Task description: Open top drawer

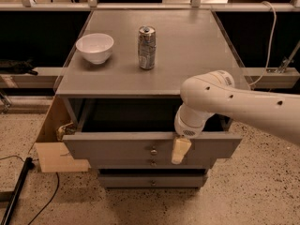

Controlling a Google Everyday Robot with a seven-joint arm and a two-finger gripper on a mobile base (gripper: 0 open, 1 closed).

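Note:
The top drawer (112, 146) of the grey cabinet stands pulled out toward me, its dark interior showing behind the flat front. Its small round brass knob (153, 151) sits at the centre of the front. My gripper (181, 150) hangs over the drawer front's top edge, just right of the knob, with its cream tip against the front face. The white arm (243, 107) reaches in from the right and hides the drawer's right inner corner.
A white bowl (95, 47) and a silver can (146, 47) stand on the cabinet top (187, 55). Two narrower drawer fronts (152, 163) with knobs lie below. An open cardboard box stands at the cabinet's left. A black cable (16, 191) lies on the speckled floor.

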